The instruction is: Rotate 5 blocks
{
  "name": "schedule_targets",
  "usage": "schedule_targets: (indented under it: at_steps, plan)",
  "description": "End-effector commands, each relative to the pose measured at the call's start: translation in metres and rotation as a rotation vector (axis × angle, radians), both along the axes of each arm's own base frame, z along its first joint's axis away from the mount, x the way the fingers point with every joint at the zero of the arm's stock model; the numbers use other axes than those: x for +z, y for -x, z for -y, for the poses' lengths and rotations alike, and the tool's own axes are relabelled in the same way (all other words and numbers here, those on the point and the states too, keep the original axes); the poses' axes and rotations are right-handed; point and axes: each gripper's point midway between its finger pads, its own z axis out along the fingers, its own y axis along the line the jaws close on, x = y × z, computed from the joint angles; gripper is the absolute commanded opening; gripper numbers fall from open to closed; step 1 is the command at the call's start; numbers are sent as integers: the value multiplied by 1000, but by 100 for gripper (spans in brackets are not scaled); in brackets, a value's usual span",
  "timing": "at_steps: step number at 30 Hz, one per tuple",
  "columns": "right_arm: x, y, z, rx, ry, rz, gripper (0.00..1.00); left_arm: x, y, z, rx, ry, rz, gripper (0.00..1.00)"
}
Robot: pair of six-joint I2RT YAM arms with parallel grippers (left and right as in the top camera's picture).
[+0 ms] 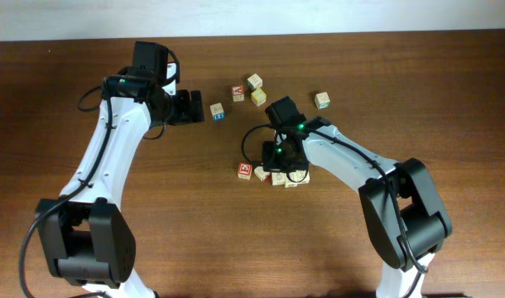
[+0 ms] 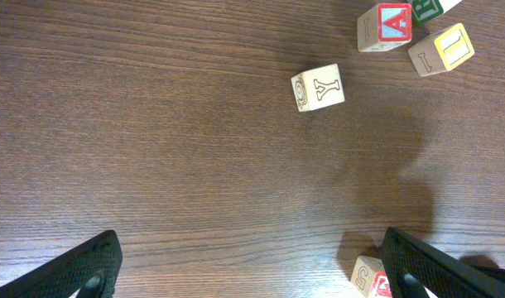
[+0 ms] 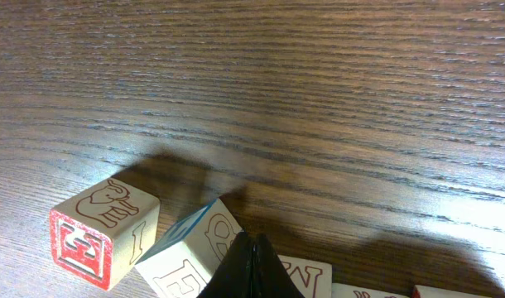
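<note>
We show the right tool (image 3: pixel 251 248), clenched empty, set against the blocks (image 1: pixel 273 175) just beside their red-framed end cube (image 3: pixel 85 245); the row sits skewed, rotation seemingly partial, and the left tool (image 2: pixel 252 269) hangs released, well apart from that cube.

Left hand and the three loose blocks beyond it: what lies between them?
One single block stands there, touching neither the open left hand nor the three blocks. The overhead view shows it best.
</note>
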Motion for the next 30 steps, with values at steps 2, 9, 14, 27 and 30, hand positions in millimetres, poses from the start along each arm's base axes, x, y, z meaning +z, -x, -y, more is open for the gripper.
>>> schedule_targets:
  at_steps: [2,9,14,27,30]
  plan:
    - [-1,3,-4,14,-2,-14,4,0,-2,3,6,14,-4,99]
    - [-1,4,-4,14,1,-19,4,0,-2,3,6,14,-4,99]
    - [-2,8,-2,14,8,-39,4,-1,-1,3,6,14,-6,99]
    - [10,-21,-13,33,-33,89,5,-1,-1,2,6,14,-6,99]
    - [11,-22,-17,64,-37,106,5,0,-1,3,6,15,-5,99]
